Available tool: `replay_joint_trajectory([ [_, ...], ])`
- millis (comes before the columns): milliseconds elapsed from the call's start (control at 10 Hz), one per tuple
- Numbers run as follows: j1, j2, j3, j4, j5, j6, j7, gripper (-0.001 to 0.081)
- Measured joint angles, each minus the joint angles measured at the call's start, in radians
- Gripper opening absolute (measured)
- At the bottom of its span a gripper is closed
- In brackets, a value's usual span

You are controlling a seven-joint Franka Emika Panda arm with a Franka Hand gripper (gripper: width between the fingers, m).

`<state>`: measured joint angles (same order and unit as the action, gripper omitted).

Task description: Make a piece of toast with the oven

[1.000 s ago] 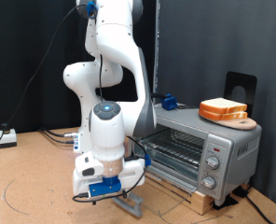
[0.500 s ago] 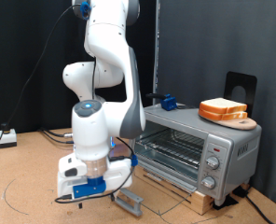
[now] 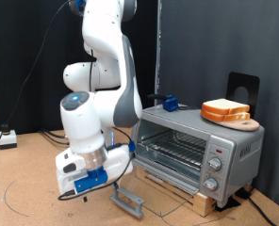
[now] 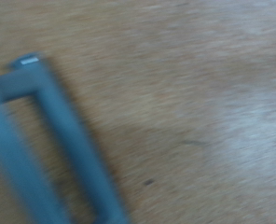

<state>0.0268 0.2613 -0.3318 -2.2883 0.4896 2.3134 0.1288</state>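
Observation:
The oven (image 3: 201, 151) stands at the exterior view's right with its glass door dropped open. The wire rack (image 3: 168, 149) shows inside. The door's grey bar handle (image 3: 130, 201) lies low in front, and it fills part of the blurred wrist view (image 4: 45, 140). Two alike slices of toast (image 3: 226, 110) lie stacked on a wooden board on the oven's top. My gripper (image 3: 90, 181) hangs low to the exterior view's left of the handle, apart from it. Its fingers do not show clearly, and nothing shows between them.
Two knobs (image 3: 215, 165) are on the oven's front right. A small blue object (image 3: 168, 103) and a black stand (image 3: 241, 89) sit on and behind the oven. Cables (image 3: 17, 188) and a white box (image 3: 6, 140) lie on the brown surface at the left.
The arm has swung to the exterior view's left, carrying the hand away from the door handle. The oven door stays open and the toast has not moved.

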Motion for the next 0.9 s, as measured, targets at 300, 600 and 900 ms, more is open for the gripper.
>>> replay_joint_trajectory([
  [300,-0.057,-0.088,-0.004,0.027,0.059,-0.258,-0.154,0.0809],
  [600,-0.093,-0.165,-0.023,0.046,0.062,-0.452,-0.242,0.0809],
  [900,-0.102,-0.253,-0.035,0.046,0.017,-0.513,-0.209,0.0809],
])
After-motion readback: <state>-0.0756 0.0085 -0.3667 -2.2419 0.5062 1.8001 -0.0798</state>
